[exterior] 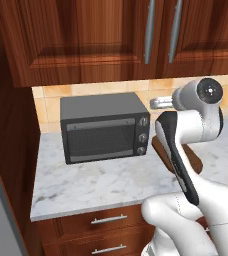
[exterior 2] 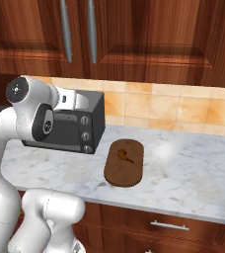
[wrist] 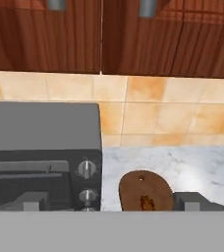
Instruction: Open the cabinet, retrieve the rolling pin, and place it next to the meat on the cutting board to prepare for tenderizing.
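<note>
On the marble table [exterior 2: 193, 173], just right of the toaster oven [exterior: 105, 127], I see the cutting board [exterior 2: 125, 162] lying flat. It is a dark-brown oval. In the right base view its long axis runs from the front edge of the table back toward the tiled wall [exterior 2: 173, 106], leaning a little to the right at the far end. The meat [exterior 2: 124, 155] sits on the far half of the board, a small orange-brown lump; I cannot tell which way it points. In the hand view the board [wrist: 146, 191] appears low in the picture, with the meat [wrist: 146, 201] on it.

Above the table hangs the cabinet [exterior 2: 149, 39]. Both doors are shut, and the two long silver handles [exterior 2: 78, 30] stand upright side by side at the seam where the doors meet.

I hold the gripper [wrist: 111, 203] raised in front of the toaster oven, above the table and below the cabinet. Its jaws stand wide apart with nothing between them: one fingertip [wrist: 31, 202] shows before the oven, the other one before the table right of the board.
</note>
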You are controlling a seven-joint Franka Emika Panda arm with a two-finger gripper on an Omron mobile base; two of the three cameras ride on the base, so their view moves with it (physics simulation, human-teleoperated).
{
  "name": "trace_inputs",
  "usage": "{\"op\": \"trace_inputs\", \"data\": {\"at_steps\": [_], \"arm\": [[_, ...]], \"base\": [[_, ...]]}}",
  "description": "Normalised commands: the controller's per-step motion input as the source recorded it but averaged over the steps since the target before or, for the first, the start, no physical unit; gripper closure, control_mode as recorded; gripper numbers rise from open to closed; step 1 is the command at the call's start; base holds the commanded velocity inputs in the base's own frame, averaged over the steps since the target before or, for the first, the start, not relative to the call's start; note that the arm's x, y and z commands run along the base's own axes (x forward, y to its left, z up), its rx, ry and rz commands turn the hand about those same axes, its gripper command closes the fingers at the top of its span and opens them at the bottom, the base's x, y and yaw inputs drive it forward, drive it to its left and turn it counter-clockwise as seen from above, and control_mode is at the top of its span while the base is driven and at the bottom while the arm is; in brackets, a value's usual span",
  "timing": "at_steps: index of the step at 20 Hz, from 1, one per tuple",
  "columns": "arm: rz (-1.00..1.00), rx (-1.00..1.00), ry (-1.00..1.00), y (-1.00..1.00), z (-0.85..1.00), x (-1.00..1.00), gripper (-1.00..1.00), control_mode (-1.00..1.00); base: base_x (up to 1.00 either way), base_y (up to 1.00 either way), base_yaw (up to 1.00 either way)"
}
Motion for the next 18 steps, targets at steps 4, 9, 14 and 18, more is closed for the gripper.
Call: {"op": "trace_inputs", "data": {"at_steps": [4,9,14,18], "arm": [[0.00,0.00,-0.19,-0.34,0.46,0.06,-1.00,-1.00],[0.04,0.00,-0.27,-0.28,0.52,0.02,-1.00,-1.00],[0.07,0.00,-0.33,-0.14,0.56,-0.01,-1.00,-1.00],[0.05,0.00,-0.32,-0.03,0.49,-0.18,-1.00,-1.00]], "base": [[0.00,0.00,0.00],[0.00,0.00,0.00],[0.00,0.00,0.00],[0.00,0.00,0.00]]}}
